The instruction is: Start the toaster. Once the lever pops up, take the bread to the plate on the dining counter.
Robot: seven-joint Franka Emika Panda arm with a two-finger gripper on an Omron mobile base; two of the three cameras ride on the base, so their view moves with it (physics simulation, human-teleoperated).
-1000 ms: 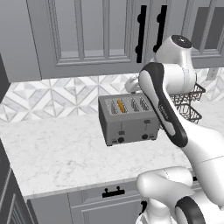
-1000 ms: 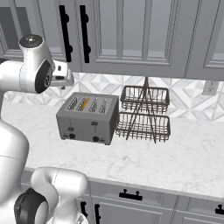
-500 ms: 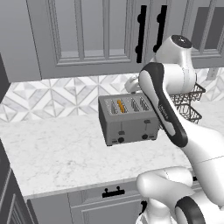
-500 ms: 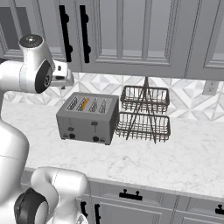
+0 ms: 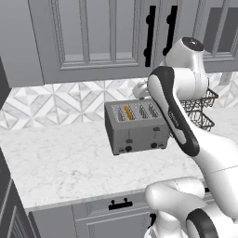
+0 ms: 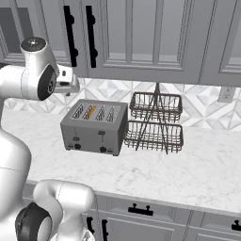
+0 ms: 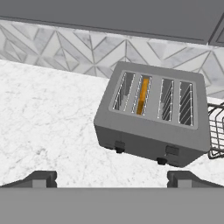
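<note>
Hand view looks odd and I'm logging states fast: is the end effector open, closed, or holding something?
End effector: open, fingertips wide apart, holding nothing; toaster sits ahead, untouched.

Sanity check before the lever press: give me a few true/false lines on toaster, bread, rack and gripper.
1. The bread sits in the toaster's second slot from the left. True.
2. The gripper is clamped on the lever. False: it is open, short of the toaster.
3. The wire rack holds plates. False: it holds nothing.
4. The rack stands on the toaster's right side in the right base view. True.
</note>
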